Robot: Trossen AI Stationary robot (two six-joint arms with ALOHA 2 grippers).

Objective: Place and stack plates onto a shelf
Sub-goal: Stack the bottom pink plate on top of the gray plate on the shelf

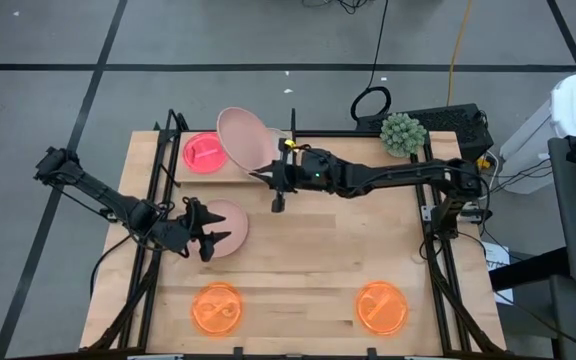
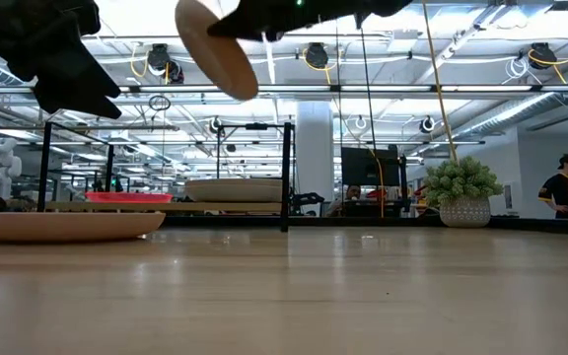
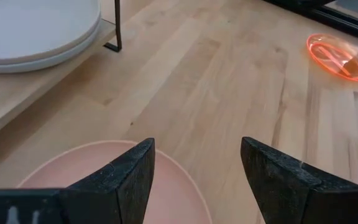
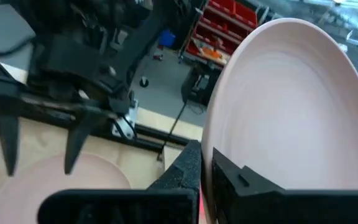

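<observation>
The right claw (image 1: 271, 176) is clamped on the rim of a matte pale-pink round plate (image 1: 248, 138), tilted above the low light-wood shelf (image 1: 230, 172) for stacking. The left claw (image 1: 200, 232) hangs spread apart over another pale-pink plate (image 1: 230, 226) on the counter (image 1: 318, 260), likely the next pickup.

A light-wood table (image 1: 308, 260) is being seen from above, set on a grey floor (image 1: 48, 110) that is being crossed by dark lines. A small green potted plant (image 1: 402, 133) is being kept at the table's far right corner; in the low view the same plant (image 2: 461, 190) is being shown in a pale patterned pot. A black coiled cable (image 1: 371, 102) is being left on the floor just beyond the table. A yellow cable (image 1: 457, 40) is being run across the floor behind it. In the room beyond, a person in a dark shirt (image 2: 567, 194) is being seen standing at the far right, and a white figure (image 2: 2, 165) is being displayed at the far left.
</observation>
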